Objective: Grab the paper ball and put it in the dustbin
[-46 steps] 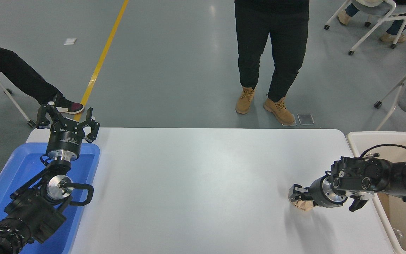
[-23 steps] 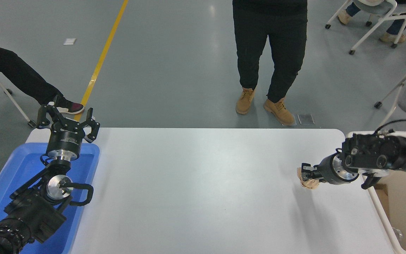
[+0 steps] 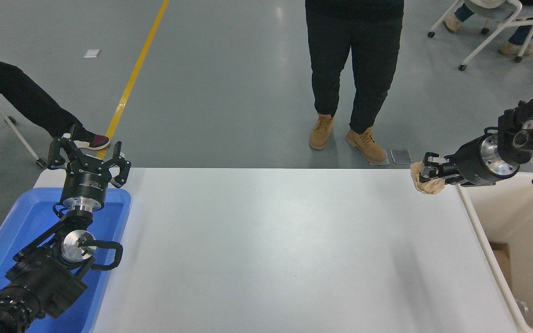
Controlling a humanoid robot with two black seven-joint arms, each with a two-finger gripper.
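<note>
The paper ball (image 3: 426, 181) is clamped in the right gripper (image 3: 429, 172), raised over the table's (image 3: 266, 249) far right corner, beside the dustbin (image 3: 479, 231) rim. The left gripper (image 3: 88, 155) is parked, fingers spread, above the blue tray (image 3: 21, 222).

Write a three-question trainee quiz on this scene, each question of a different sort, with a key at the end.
1. True or false: the paper ball lies loose on the table.
2. Which side of the table is the dustbin on? A) the robot's left B) the robot's right C) the far edge
3. Fill in: the left gripper, jaws spread, hangs over the blue ____.

Key: 1. False; the right gripper has its jaws shut on the ball and holds it up near the table's far right corner. 2. B. 3. tray.
</note>
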